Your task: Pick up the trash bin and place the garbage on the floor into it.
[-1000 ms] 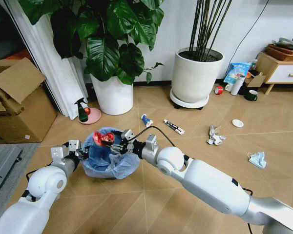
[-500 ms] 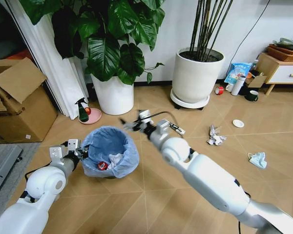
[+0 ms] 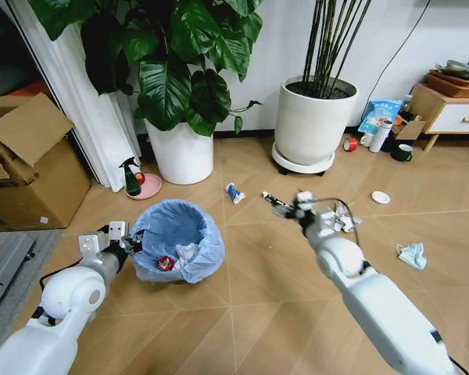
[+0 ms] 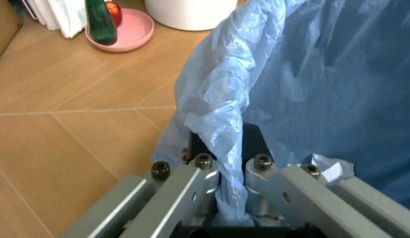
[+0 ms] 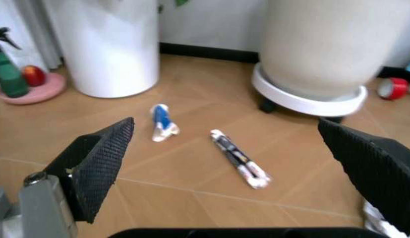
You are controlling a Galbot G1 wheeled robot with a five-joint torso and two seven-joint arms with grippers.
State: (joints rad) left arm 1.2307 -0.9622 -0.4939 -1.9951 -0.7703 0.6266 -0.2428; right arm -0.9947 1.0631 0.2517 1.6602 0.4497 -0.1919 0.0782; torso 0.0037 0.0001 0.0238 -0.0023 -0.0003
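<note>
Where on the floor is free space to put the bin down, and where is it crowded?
Bare floor lies in front of the trash bin, between the two arms. More lies between the face mask and the right gripper. It is crowded near the white pot: wrappers, paper wad, white disc.

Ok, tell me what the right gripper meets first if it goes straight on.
Probably the long dark-and-white wrapper on the tan wooden floor, which lies between the open right gripper fingers; depth is uncertain.
</note>
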